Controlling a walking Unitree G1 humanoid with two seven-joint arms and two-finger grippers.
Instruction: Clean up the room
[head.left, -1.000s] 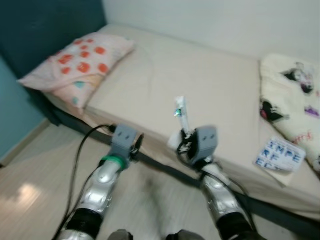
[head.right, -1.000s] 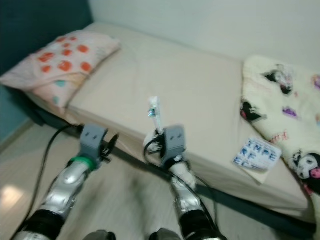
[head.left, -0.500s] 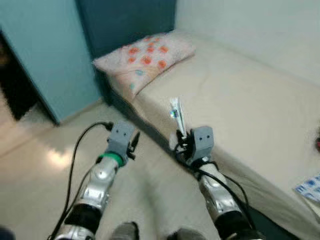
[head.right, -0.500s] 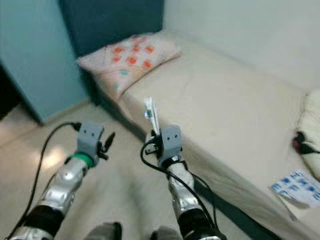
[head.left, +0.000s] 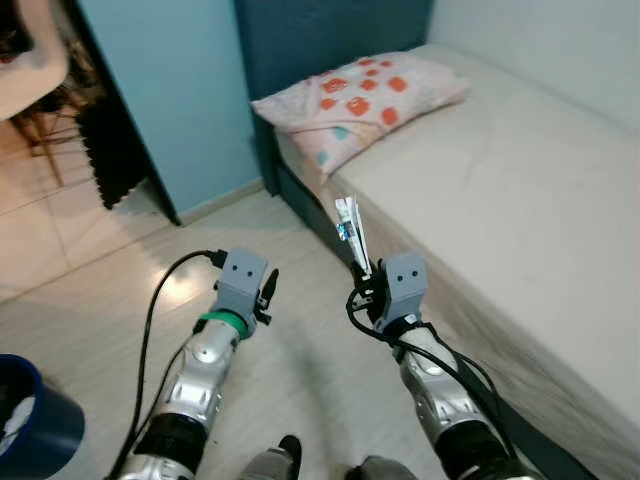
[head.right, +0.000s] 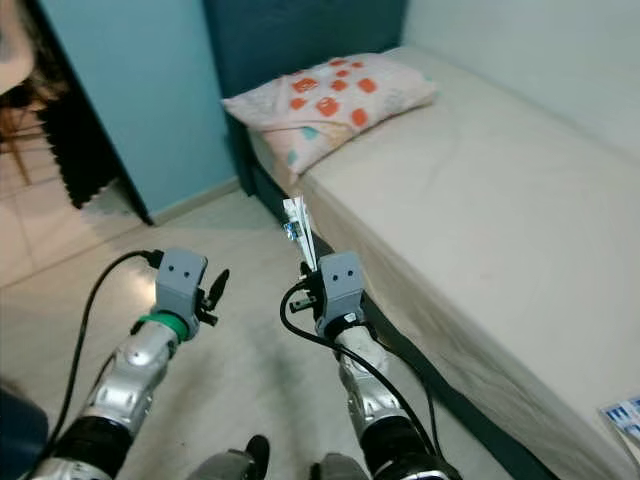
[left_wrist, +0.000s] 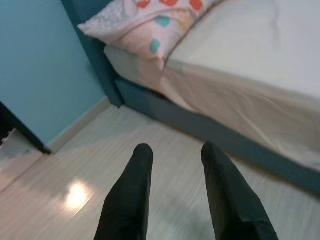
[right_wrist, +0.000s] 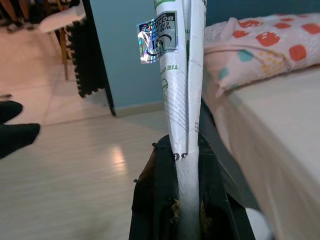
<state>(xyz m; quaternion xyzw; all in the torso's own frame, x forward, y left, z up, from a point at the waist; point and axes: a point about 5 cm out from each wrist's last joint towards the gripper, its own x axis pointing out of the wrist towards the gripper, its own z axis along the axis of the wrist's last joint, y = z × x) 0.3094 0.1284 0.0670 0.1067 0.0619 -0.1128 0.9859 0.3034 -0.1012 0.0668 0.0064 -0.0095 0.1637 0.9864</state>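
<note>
pale wood floor (head.left: 90, 300) beside beige bed (head.left: 520, 200) edge | right gripper (right_wrist: 182, 200) clenched on folded white printed paper (right_wrist: 180, 75) | left gripper (left_wrist: 175, 160) fingers parted, empty, over bare floor

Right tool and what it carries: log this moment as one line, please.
right tool: shut on folded paper packet, held upright | left tool: open, empty, over floor | bed on robot's right | blue bin far left

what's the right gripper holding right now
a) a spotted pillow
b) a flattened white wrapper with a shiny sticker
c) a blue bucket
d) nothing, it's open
b: the right gripper is shut on a flattened white wrapper that stands upright between its fingers, a shiny sticker near its top.
</note>
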